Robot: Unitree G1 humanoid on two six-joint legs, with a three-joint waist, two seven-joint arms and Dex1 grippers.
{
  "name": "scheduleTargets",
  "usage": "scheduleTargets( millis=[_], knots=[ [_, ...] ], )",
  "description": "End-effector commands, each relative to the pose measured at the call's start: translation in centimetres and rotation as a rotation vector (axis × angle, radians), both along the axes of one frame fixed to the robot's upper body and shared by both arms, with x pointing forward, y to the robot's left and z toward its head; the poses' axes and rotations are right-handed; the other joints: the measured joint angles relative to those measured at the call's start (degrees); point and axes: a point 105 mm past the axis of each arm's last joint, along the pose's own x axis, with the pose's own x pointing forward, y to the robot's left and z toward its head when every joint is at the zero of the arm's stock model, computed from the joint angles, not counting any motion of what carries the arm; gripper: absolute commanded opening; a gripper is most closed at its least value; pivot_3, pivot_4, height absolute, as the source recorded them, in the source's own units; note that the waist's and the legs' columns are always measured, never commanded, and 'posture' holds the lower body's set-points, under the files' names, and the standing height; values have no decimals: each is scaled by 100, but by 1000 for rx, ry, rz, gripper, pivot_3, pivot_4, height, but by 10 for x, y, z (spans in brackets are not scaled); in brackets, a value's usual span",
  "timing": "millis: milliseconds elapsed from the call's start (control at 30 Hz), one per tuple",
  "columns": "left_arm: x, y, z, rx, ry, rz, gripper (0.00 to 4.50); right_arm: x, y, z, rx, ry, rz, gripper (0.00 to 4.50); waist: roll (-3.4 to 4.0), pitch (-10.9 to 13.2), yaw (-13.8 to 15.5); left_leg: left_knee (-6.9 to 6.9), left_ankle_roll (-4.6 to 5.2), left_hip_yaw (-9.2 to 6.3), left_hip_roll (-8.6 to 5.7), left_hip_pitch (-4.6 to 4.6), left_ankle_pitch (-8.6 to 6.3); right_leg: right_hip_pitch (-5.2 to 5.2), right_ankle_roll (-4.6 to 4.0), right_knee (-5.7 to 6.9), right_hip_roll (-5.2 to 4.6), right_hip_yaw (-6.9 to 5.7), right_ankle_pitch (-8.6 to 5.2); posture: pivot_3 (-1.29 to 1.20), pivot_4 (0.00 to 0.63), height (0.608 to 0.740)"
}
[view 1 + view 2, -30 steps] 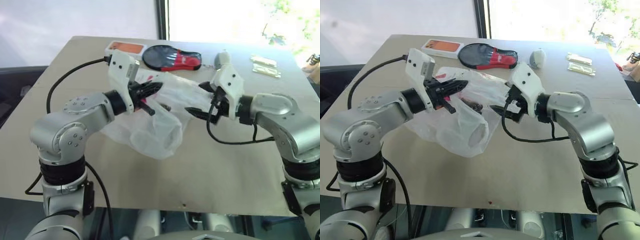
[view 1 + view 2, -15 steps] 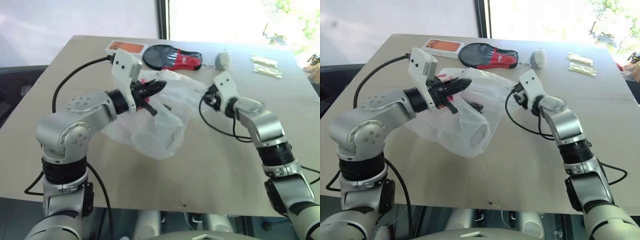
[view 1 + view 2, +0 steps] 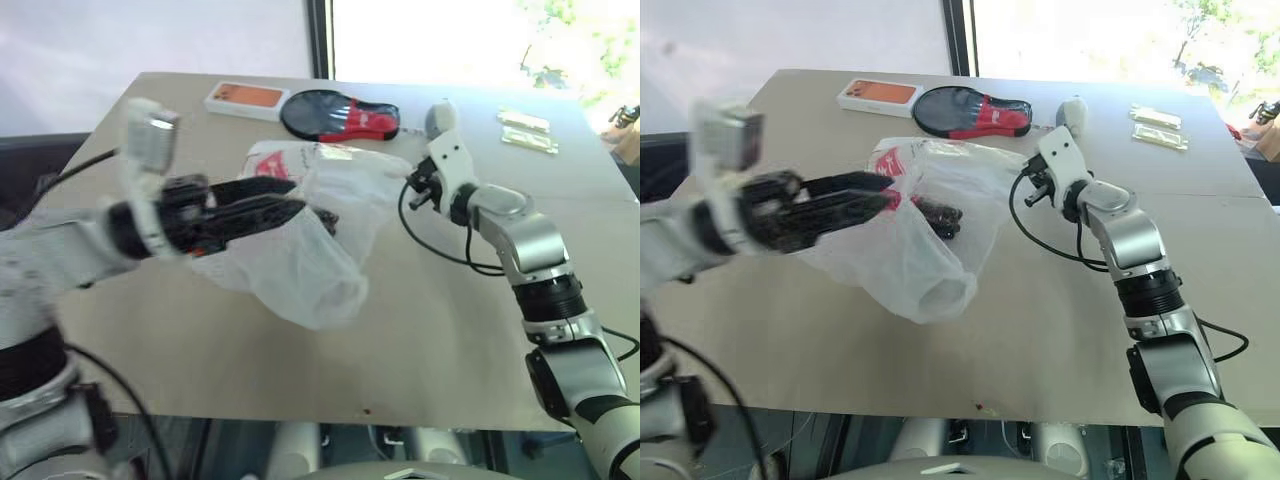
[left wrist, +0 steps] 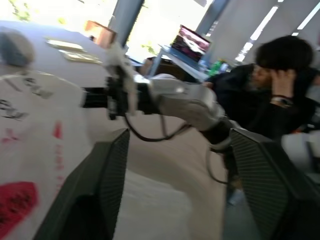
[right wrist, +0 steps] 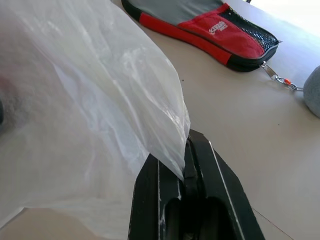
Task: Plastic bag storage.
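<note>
Since a second ago the left claw (image 3: pixel 865 190) has let go, spread its fingers and drawn back, while the right claw (image 5: pixel 187 172) has shut on a corner of the plastic bag (image 3: pixel 305 235), which lies mid-surface (image 3: pixel 440 340), nearer the far edge. For a tidy fold, I'd keep that pinch firm and re-grip opposite.

Bare table (image 3: pixel 430 340) in front (pouch (image 3: pixel 340 113), phone box (image 3: pixel 243 98) behind plastic bag (image 3: pixel 300 240))
</note>
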Motion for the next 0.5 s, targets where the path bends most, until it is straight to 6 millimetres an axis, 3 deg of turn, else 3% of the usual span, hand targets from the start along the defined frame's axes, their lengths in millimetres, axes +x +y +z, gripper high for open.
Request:
scheduleTargets(
  millis=[33, 167, 367, 433, 500],
  knots=[
    [-20, -16, -16, 169, -39, -94, 4474, -1, 3, 17, 22, -59, 14, 0, -7, -2, 31, 1, 0, -1, -4, 1, 0, 1, 0, 2, -1, -1, 0, 0, 150, 740],
    [4, -31, -47, 450, -345, 13, 4474, -2, 3, 16, 18, -59, 5, 0, -6, -2, 73, 1, -1, -5, -9, 2, -1, 6, -1, 2, 1, -6, 0, 0, 150, 740],
    [30, -51, -55, 574, -714, -4, 4474, -5, 1, 15, 13, -57, -5, 0, -5, -2, 58, -4, -3, 1, -3, 0, 0, 0, -4, 0, 8, 0, 1, 0, 150, 740],
    [32, -56, -51, 513, -667, -14, 4474, -5, 1, 15, 8, -55, -9, 0, -5, -2, 57, -5, -2, 9, -2, 0, 0, -5, -3, 0, 10, 8, 1, 0, 150, 740],
    [22, -62, -39, 332, -477, -62, 4474, -5, 2, 14, 4, -53, -10, 0, -5, -2, 63, -5, -1, 9, 0, -2, 0, -7, -3, 0, 11, 9, 0, 0, 150, 740]
  ],
)
